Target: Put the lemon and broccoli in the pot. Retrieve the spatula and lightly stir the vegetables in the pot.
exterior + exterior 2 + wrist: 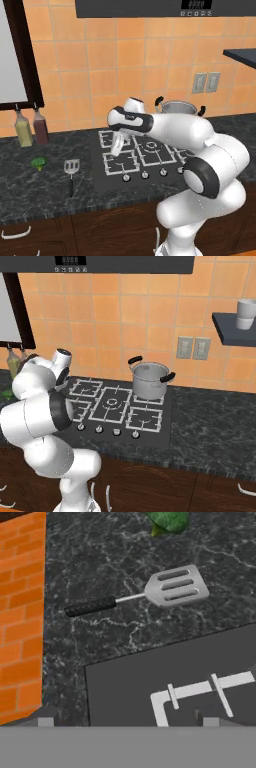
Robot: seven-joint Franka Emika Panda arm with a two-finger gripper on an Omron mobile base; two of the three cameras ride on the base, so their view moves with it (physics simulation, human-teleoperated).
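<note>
In the hand view the broccoli point(168, 520) is cut off by the top edge just beyond the spatula point(150, 593) head; only its lower part shows. The pot point(177, 107) is partly hidden behind the arm in the left base view. Its inside cannot be made out. The gripper point(117, 146) is open.

Glossy white rounded arm segments, dark grey joint rings, black wrist band

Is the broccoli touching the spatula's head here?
Apart. The left base view shows bare counter between the broccoli and the spatula.
</note>
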